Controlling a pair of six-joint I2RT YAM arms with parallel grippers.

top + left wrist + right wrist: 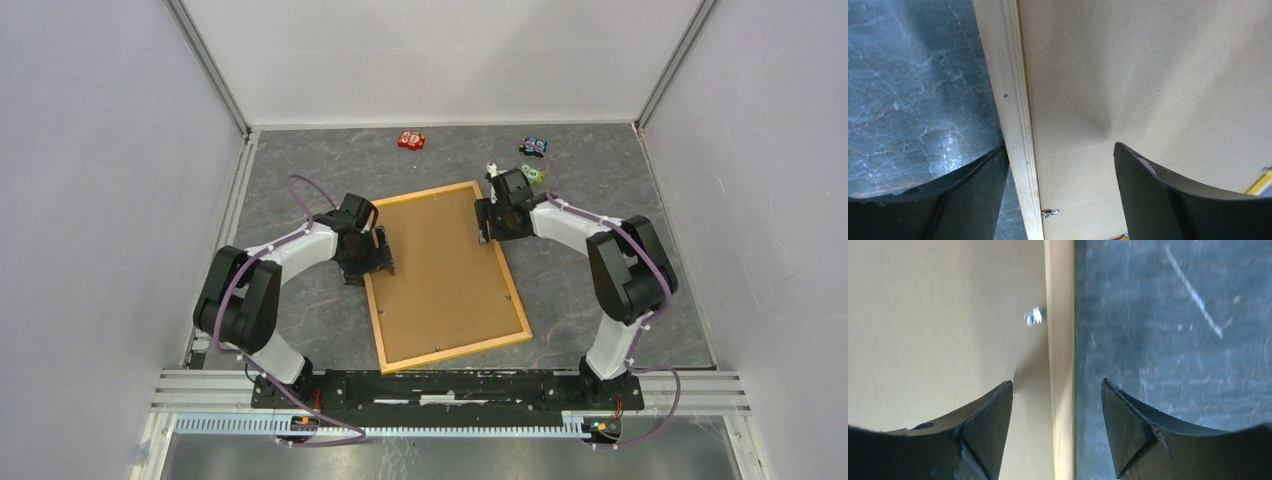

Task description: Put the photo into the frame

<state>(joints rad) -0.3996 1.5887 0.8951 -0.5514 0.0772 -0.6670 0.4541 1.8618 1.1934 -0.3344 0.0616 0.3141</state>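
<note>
The frame (460, 350) of yellow-orange wood lies flat on the dark table, back side up, with a plain brown backing board (445, 270) filling it. The photo is hidden from every view. My left gripper (380, 250) stands open at the frame's left rail (1013, 100); one finger is at the rail's outer edge, the other over the board (1148, 75). My right gripper (487, 222) is open across the right rail (1060, 340), with one finger above the board (938, 315) and one above the table. Neither gripper (1059, 147) (1057, 382) holds anything.
Small metal tabs (1049, 213) (1033, 316) stick out from the rails over the board. At the back of the table lie a red packet (411, 140), a dark blue item (533, 147) and a green one (535, 175). White walls enclose three sides.
</note>
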